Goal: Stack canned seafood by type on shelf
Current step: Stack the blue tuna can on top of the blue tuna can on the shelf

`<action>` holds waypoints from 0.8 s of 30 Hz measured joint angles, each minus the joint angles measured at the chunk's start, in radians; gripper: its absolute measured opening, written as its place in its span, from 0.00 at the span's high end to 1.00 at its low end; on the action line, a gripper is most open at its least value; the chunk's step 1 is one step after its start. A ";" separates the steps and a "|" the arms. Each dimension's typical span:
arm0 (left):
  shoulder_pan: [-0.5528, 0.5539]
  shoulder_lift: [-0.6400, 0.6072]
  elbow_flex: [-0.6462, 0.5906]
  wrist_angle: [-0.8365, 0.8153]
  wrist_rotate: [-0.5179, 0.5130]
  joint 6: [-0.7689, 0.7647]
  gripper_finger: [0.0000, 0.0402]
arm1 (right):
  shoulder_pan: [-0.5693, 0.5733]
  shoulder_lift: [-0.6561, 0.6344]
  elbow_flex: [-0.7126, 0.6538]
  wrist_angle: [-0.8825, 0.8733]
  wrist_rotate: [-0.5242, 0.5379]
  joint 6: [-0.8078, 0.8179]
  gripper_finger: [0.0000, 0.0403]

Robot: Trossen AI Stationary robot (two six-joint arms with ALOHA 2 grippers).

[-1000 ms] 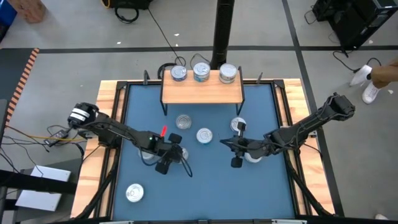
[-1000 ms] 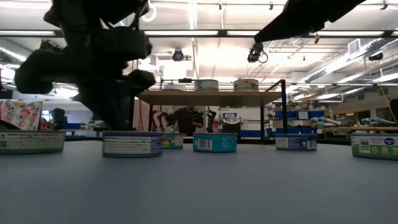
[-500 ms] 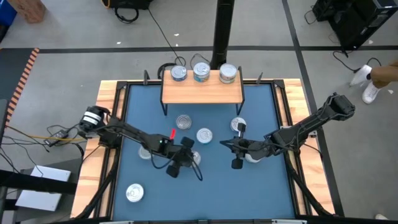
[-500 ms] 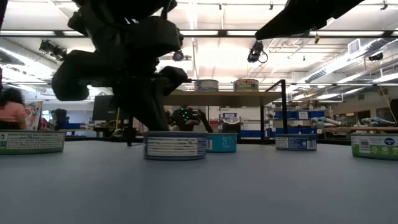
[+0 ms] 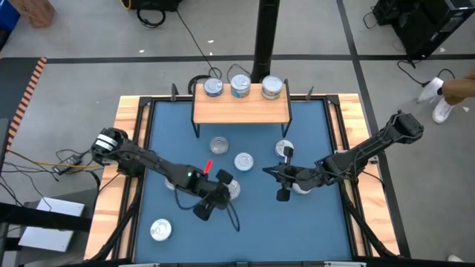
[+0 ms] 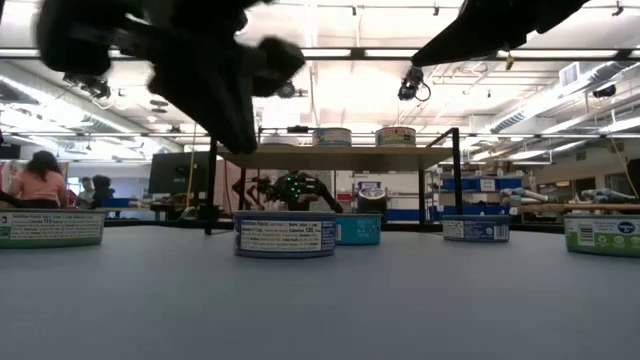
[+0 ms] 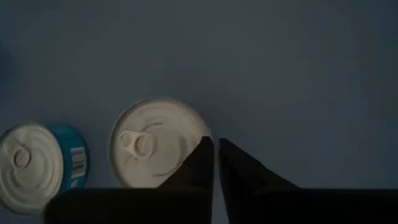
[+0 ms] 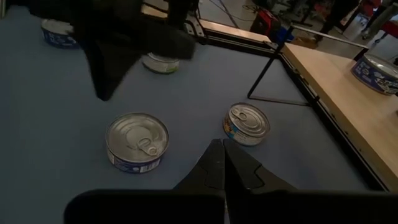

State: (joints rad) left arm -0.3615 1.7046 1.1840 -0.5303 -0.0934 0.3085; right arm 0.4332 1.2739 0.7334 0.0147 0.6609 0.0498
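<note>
Several round silver-topped tins lie flat on the blue mat; three short stacks stand on the light-wood shelf (image 5: 241, 107) at the far edge. My left gripper (image 5: 220, 194) is just starting to open and hangs in the air just above and beside a tin with a white label (image 6: 285, 235), which rests on its base; in the left wrist view its fingertips (image 7: 216, 149) stand over that tin's rim (image 7: 158, 149). My right gripper (image 5: 282, 182) is shut and held high right of centre, above two tins (image 8: 137, 140) (image 8: 247, 123).
Other tins lie at the mat's middle (image 5: 243, 161) (image 5: 218, 145), near the right arm (image 5: 284, 150) (image 5: 301, 187), and at the near left corner (image 5: 159, 230). The shelf's thin black legs (image 8: 273, 68) stand on the mat. Wooden rails (image 5: 130, 170) border the mat.
My left gripper has moved toward the table's right, and the white-labelled tin slid along the mat to the right with it. The gripper has then risen clear of the tin, which stays flat on the mat.
</note>
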 joint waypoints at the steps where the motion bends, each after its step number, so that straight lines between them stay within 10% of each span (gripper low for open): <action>1: -0.016 0.000 0.001 -0.002 -0.023 0.001 0.90 | 0.000 0.000 0.000 -0.003 0.000 0.000 1.00; 8: -0.091 0.000 -0.101 0.115 -0.222 0.035 0.72 | 0.000 0.002 0.000 -0.037 0.000 0.045 1.00; 24: -0.091 -0.004 -0.227 0.337 -0.250 0.149 0.62 | 0.036 0.200 0.000 0.070 0.000 0.090 1.00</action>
State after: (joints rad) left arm -0.4528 1.7003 0.9565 -0.1929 -0.3431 0.4580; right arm 0.4689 1.4737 0.7338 0.0844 0.6610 0.1398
